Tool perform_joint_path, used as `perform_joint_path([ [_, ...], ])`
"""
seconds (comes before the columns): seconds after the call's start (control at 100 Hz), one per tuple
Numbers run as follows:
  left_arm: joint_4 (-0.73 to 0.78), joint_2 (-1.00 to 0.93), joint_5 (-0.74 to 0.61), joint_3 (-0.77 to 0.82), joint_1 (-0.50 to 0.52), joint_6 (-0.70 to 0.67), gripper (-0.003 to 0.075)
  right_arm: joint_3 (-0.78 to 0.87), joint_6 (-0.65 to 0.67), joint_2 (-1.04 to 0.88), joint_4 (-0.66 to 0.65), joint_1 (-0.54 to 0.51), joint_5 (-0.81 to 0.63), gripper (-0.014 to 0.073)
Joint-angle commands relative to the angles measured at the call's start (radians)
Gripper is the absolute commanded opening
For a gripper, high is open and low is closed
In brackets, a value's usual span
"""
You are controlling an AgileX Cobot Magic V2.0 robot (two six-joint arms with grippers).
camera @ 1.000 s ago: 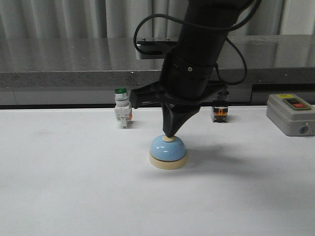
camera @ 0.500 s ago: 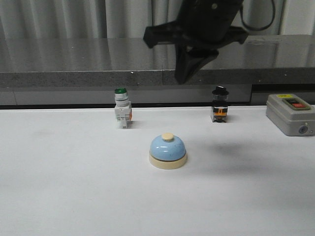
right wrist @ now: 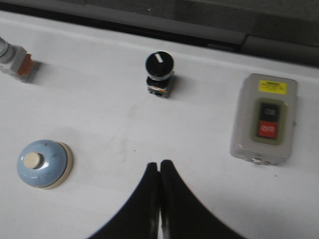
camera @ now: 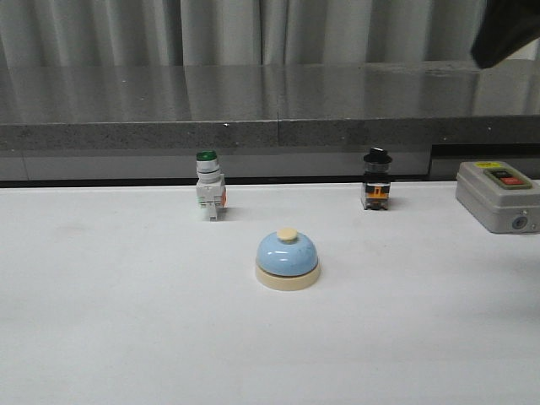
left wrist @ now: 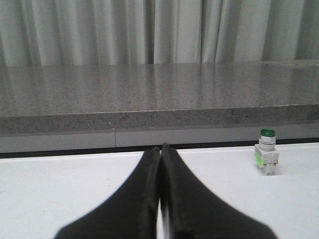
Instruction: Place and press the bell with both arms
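Observation:
The bell (camera: 288,260), light-blue dome on a cream base with a cream knob, stands alone on the white table in the front view. From above, the right wrist view shows the bell (right wrist: 44,163) well to the side of my right gripper (right wrist: 159,164), which is shut and empty, high over the table. A black piece of the right arm (camera: 509,34) shows at the front view's upper right corner. My left gripper (left wrist: 160,148) is shut with nothing in it, high over the table; the bell does not show in its view.
A green-capped white switch (camera: 209,186) stands behind the bell to the left, a black-capped switch (camera: 376,179) behind to the right. A grey on/off box (camera: 499,196) sits at the right edge. A grey stone ledge (camera: 253,110) runs along the back.
The right arm, whose shut fingertips were on the bell's knob earlier, rose and swung away to the upper right. The bell stayed in place.

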Motion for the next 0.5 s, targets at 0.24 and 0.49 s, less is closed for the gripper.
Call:
perform_joint_path([
  [0.24, 0.000, -0.032, -0.078, 0.045, 0.004, -0.007, -0.0020, 0.233, -0.004, -0.371, -0.005, -0.103, -0.184, -0.0060],
  [0.49, 0.000, -0.032, -0.078, 0.045, 0.004, -0.007, -0.0020, 0.410, -0.004, -0.632, -0.005, -0.104, -0.251, -0.0060],
])
